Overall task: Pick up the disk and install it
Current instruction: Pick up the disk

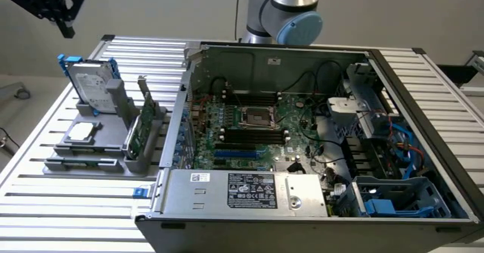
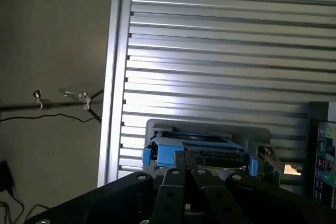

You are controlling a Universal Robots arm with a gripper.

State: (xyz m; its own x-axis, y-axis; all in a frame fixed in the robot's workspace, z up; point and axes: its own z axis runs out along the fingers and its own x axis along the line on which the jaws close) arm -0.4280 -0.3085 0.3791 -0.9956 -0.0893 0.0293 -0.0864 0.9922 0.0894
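Note:
The disk [image 1: 89, 85], a silver-grey drive with a white label in a blue carrier, stands on edge in a grey holder [image 1: 113, 102] on the slatted table, at the exterior view's left. My gripper [image 1: 68, 30] hangs high above it, shut and empty, well apart from it. In the wrist view the disk [image 2: 202, 148] shows edge-on just past the gripper [image 2: 186, 174], whose black fingers [image 2: 176, 179] are pressed together.
A green circuit card [image 1: 140, 125] stands upright in the same holder, and a small silver chip [image 1: 81, 131] lies flat beside it. The open computer case [image 1: 423, 94] fills the exterior view's right, with a blue drive cage [image 1: 400, 199] at its near corner. The table edge [image 2: 113, 77] borders floor with cables.

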